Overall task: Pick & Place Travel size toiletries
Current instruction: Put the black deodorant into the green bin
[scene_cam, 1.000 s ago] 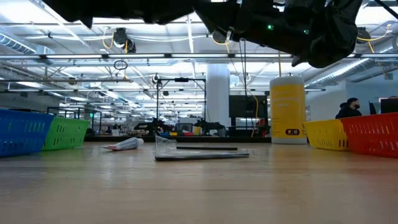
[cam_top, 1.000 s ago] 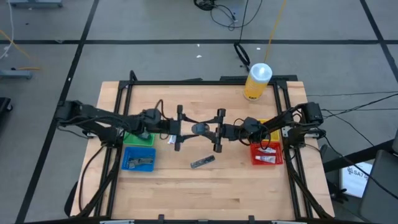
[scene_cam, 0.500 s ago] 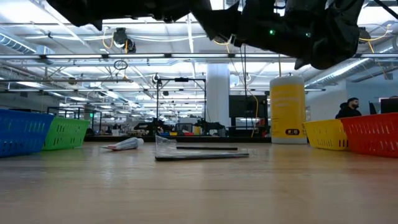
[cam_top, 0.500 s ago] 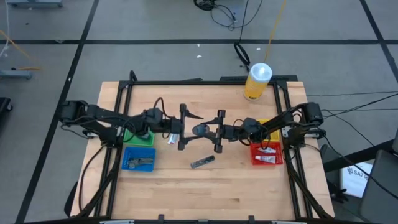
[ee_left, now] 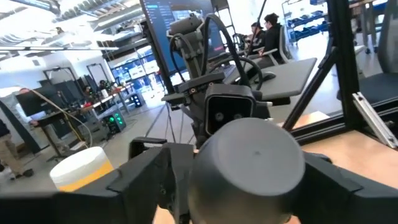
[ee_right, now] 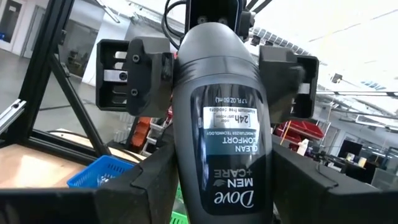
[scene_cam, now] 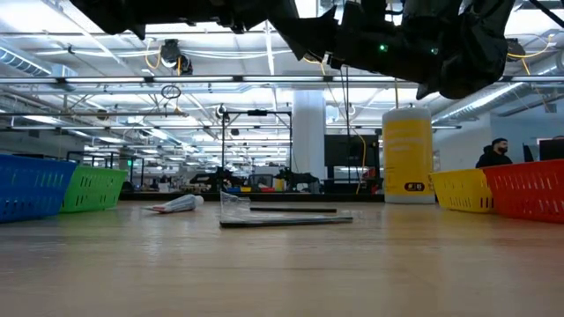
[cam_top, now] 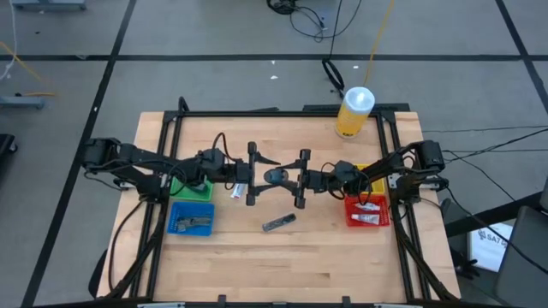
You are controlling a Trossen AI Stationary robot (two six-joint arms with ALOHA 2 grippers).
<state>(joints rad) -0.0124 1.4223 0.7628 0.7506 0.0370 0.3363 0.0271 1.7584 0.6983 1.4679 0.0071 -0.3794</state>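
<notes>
Jaws of the right gripper (cam_top: pixel 300 180) grip a dark grey deodorant stick (ee_right: pixel 219 118) labelled "Dove MEN+CARE CLEAN COMFORT 24h", held above mid-counter. Facing it, the left gripper (cam_top: pixel 252 174) has its jaws spread wide to either side of the stick's far end. On the wooden counter (cam_top: pixel 257 257) lie a dark flat packet (cam_top: pixel 278 222), nearer, and a small white tube (scene_cam: pixel 176 203), left.

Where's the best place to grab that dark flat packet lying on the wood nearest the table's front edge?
Likely take the dark flat packet at its middle, across its narrow width, from straight above: it lies flat and slanted, offering no side to grip. The right gripper holds a grey deodorant stick mid-table, facing the left gripper.
</notes>
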